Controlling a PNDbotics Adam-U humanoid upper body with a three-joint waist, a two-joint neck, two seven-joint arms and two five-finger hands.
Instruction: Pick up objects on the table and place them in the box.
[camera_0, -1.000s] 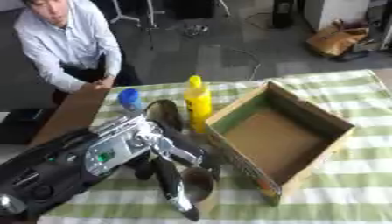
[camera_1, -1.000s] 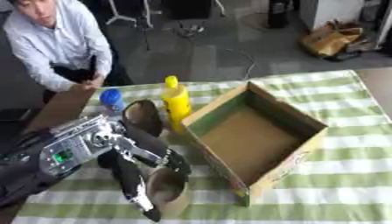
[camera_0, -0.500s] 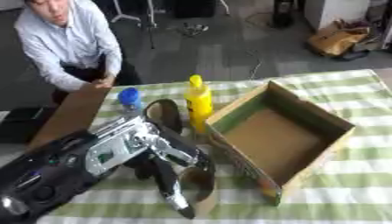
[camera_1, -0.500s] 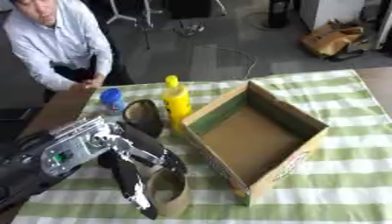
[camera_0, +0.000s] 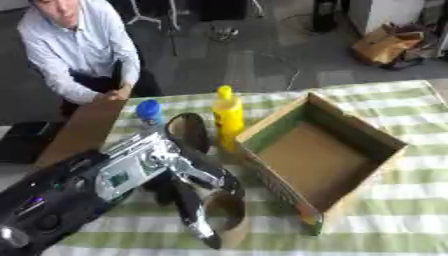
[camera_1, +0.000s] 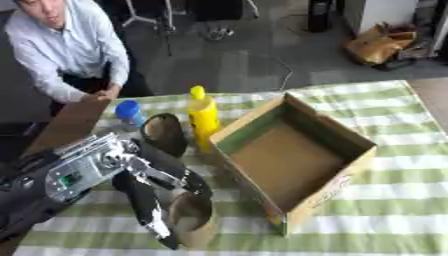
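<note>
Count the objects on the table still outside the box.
4: a yellow bottle beside the box, a blue-capped bottle at its left, a dark oval object between them, and a brown roll at the left hand. The arm may hide more.

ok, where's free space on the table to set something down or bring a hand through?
Bare striped cloth lies right of the box, out to the table's right edge, and along the near edge below it. The box floor is bare too. It is crowded left of the box: yellow bottle, blue-capped bottle, dark ring, brown tape roll and the left robot hand.
</note>
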